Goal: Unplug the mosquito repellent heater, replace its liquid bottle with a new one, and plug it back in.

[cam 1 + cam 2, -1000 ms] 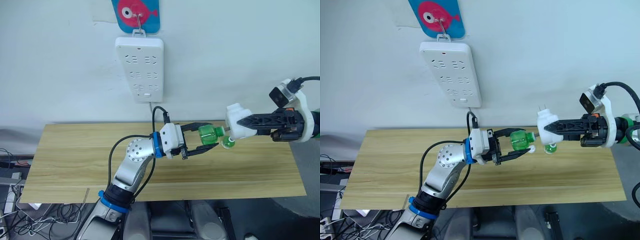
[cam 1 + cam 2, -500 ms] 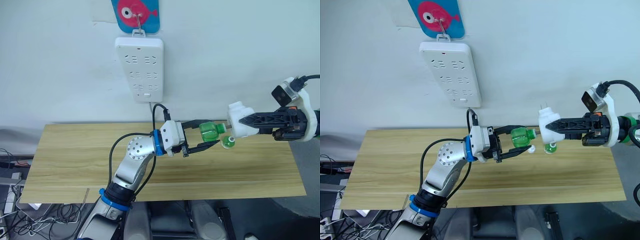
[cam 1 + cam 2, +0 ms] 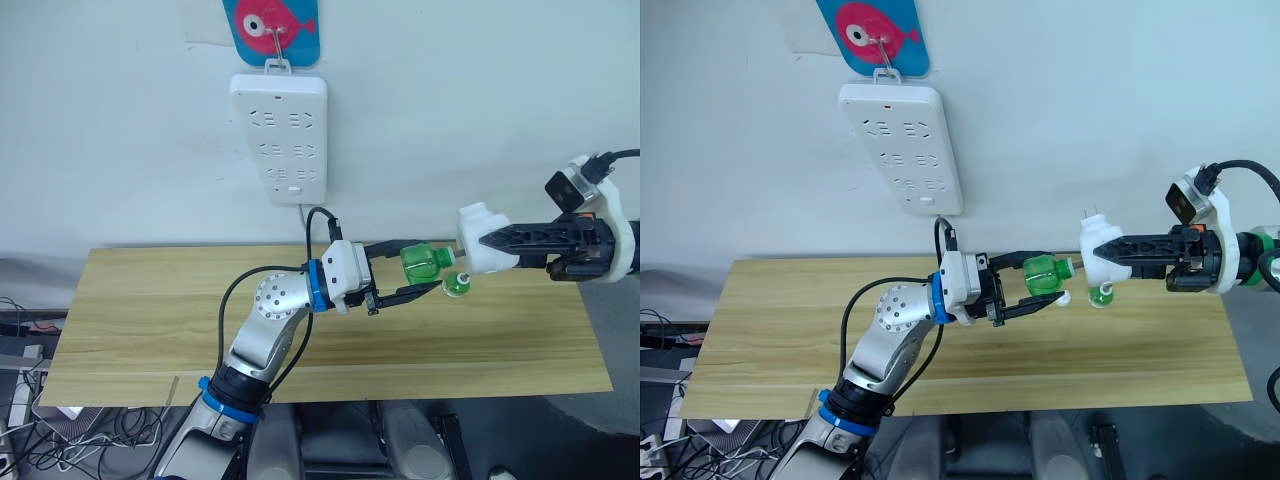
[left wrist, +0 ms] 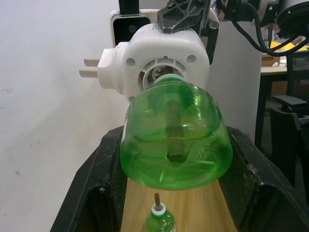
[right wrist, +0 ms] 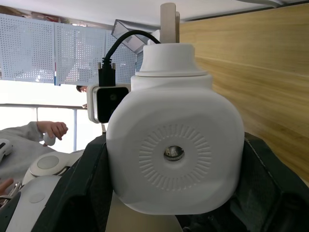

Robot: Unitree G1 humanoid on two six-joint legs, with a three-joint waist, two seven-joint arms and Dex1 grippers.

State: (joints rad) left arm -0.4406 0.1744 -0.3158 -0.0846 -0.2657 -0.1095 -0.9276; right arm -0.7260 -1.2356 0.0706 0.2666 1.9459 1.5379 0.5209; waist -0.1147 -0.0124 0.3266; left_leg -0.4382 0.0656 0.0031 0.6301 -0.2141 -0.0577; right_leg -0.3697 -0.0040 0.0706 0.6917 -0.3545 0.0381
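Above the right half of the table [image 3: 150, 300], the left gripper [image 3: 425, 267] is clamped on the old liquid bottle, holding it on its side with its neck aimed at the mosquito repellent heater [image 3: 1095, 255]. The right gripper [image 3: 488, 242] grips the heater firmly, prongs pointing up. Over the last second both arms have barely moved, and the neck now sits right at the heater's round socket (the left wrist view shows the two lined up). The old bottle looks to be coming out, though how deep the neck sits I cannot tell. The new liquid bottle [image 3: 456, 285] stands on the table just below the pair, wick bare. The power strip [image 3: 278, 135] on the wall waits, well apart.
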